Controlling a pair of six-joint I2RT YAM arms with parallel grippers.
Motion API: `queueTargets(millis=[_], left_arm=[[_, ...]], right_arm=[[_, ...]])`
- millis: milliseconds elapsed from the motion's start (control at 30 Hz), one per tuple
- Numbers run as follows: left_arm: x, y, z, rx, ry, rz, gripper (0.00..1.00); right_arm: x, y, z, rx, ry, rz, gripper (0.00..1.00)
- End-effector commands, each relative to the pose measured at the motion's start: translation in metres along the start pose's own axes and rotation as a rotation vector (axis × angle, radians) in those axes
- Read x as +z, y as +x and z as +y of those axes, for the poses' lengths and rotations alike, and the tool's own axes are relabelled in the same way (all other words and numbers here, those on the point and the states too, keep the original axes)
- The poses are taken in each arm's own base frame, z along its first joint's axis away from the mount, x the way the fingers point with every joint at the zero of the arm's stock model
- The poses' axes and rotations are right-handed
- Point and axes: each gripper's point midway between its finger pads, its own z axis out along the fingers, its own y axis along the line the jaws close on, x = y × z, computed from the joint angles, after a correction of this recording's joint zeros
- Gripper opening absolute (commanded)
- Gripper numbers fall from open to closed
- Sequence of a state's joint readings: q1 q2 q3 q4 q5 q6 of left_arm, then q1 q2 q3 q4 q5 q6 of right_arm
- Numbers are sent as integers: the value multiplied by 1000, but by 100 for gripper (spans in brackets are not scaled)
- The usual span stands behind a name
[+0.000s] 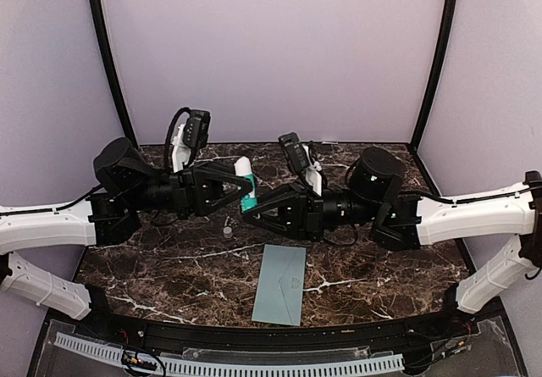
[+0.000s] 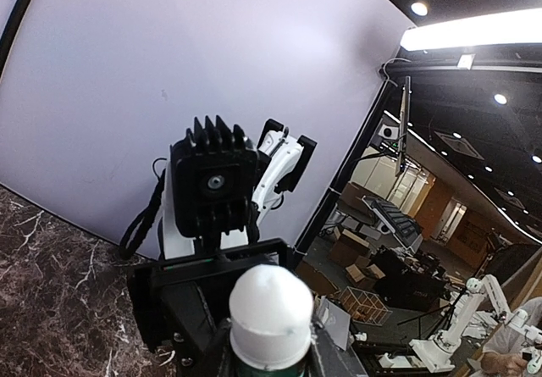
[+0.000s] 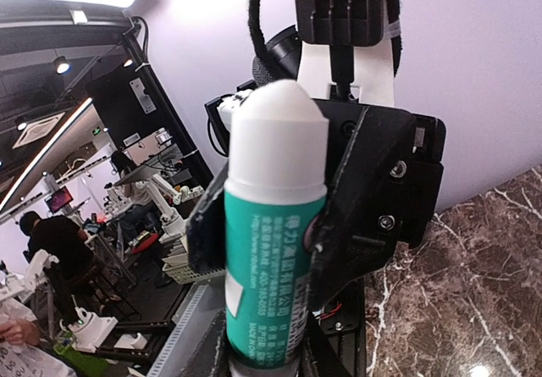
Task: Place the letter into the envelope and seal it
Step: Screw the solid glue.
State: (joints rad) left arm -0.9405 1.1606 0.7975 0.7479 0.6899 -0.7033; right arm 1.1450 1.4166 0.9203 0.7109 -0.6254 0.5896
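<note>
The pale grey-teal envelope (image 1: 281, 285) lies flat on the marble table, near the front edge and right of centre. The letter does not show in any view. Above the table's middle, a green-and-white glue stick (image 1: 246, 187) hangs upright between both arms. My left gripper (image 1: 240, 185) is shut on its upper part, coming in from the left. My right gripper (image 1: 248, 211) is shut on its lower end, coming in from the right. The stick's white domed top (image 2: 271, 313) fills the bottom of the left wrist view. Its green label (image 3: 273, 258) shows in the right wrist view.
A small pale cap-like piece (image 1: 227, 231) sits on the dark marble table (image 1: 152, 267), left of the envelope. Pale lilac walls close off the back and both sides. A white perforated rail (image 1: 254, 365) runs along the near edge.
</note>
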Motion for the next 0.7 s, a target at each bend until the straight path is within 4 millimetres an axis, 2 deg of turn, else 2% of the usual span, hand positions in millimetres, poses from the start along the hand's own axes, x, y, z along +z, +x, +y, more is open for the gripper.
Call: queueTargets(millis=[0, 67, 133, 267, 333, 500, 667], left_arm=[[-2, -4, -3, 37, 5, -16, 0], [-3, -2, 1, 51, -20, -6, 0], [-5, 3, 16, 79, -102, 8, 0], [-13, 26, 60, 97, -315, 111, 0], [-16, 37, 74, 89, -376, 142, 0], [-16, 55, 97, 61, -504, 164, 0], [-19, 68, 132, -4, -681, 137, 0]], right_arm=[[3, -14, 7, -23, -14, -33, 17], [4, -14, -2, -14, 42, -28, 15], [3, -14, -16, -3, 126, -21, 14], [-4, -9, -50, 17, 320, 8, 11], [-9, -4, -67, 32, 420, 26, 10], [-24, 3, -106, 65, 649, 48, 9], [-31, 4, -134, 62, 818, 80, 9]])
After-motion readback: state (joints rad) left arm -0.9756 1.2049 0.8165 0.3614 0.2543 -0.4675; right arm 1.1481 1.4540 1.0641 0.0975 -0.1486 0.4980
